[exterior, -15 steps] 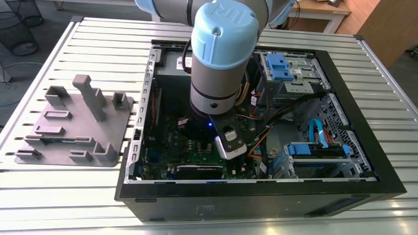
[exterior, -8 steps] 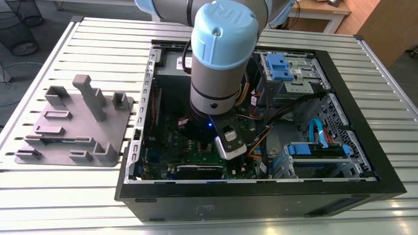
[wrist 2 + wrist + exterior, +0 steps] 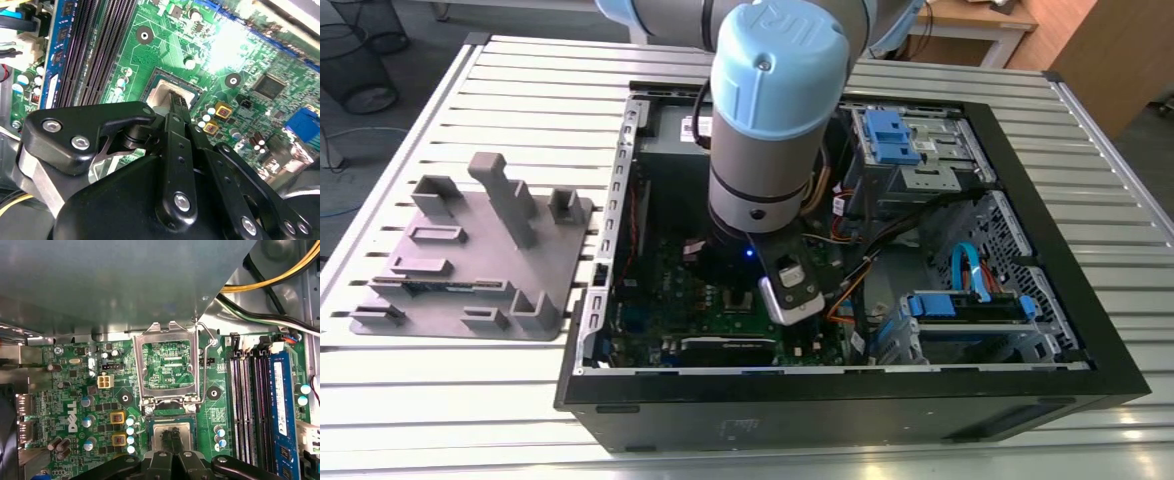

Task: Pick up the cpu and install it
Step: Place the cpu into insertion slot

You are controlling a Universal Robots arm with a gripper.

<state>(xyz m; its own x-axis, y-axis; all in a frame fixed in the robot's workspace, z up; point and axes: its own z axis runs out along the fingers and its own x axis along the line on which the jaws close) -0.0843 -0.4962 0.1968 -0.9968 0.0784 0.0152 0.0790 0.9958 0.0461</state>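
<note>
1. The grey and pale-blue robot arm (image 3: 767, 120) reaches straight down into the open black computer case (image 3: 854, 400), which lies on the slatted metal table (image 3: 454, 420).
2. The black gripper (image 3: 172, 434) hangs right over the socket on the green circuit board (image 3: 70, 405).
3. The small square cpu with the shiny silver top (image 3: 187, 434) lies flat in the socket, under the fingertips. The second wrist view shows it as a pale square (image 3: 161, 92).
4. The jaws are drawn together with only a thin slit between them and nothing gripped. The tips sit over the middle of the cpu, and I cannot tell whether they touch it.
5. The socket's hinged metal retention frame (image 3: 167, 365) is swung open, just beyond the cpu.
6. Black memory slots (image 3: 245, 405) and one blue memory stick (image 3: 281, 410) run beside the socket.
7. At the exterior view's left, the matte grey plastic holder (image 3: 467, 250) sits on the table, well apart from the gripper.
</note>
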